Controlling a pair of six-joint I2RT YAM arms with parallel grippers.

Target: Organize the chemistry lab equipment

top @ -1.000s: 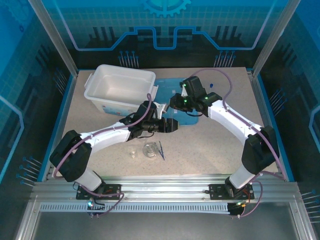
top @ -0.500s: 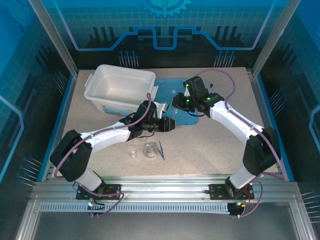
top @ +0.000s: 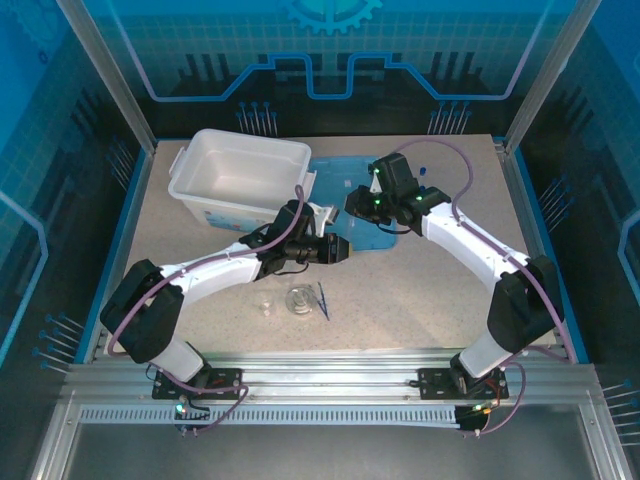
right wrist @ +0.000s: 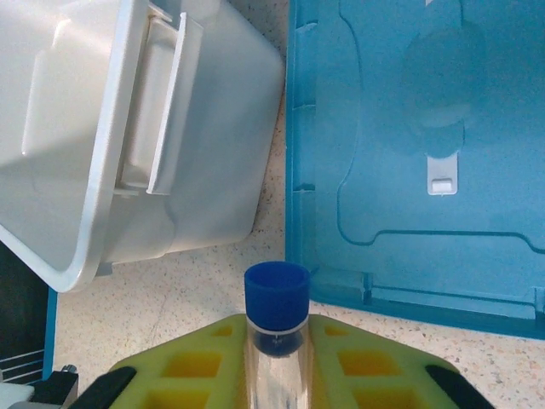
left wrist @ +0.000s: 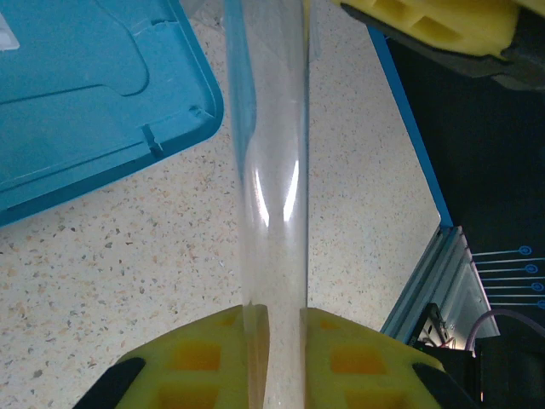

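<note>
A slim clear tube [left wrist: 272,170] with a blue cap [right wrist: 277,294] hangs above the table between both grippers. My left gripper [left wrist: 274,319] is shut on its clear end, near the lid's front edge [top: 345,250]. My right gripper [right wrist: 277,328] is shut on the tube just below the cap, over the lid [top: 352,205]. Its yellow fingers [left wrist: 443,25] show at the top of the left wrist view. On the table in front of the left arm sit a small beaker [top: 265,305], a conical flask [top: 299,300] and dark-blue tweezers [top: 323,300].
The white bin [top: 240,175] stands open at the back left, its handle [right wrist: 166,102] close to the right gripper. The light-blue lid [top: 345,180] lies flat beside it. Blue rails edge the table, with the metal frame in front.
My left gripper's jaws have closed onto the tube that the right gripper holds. The right arm has shifted slightly to the right.
</note>
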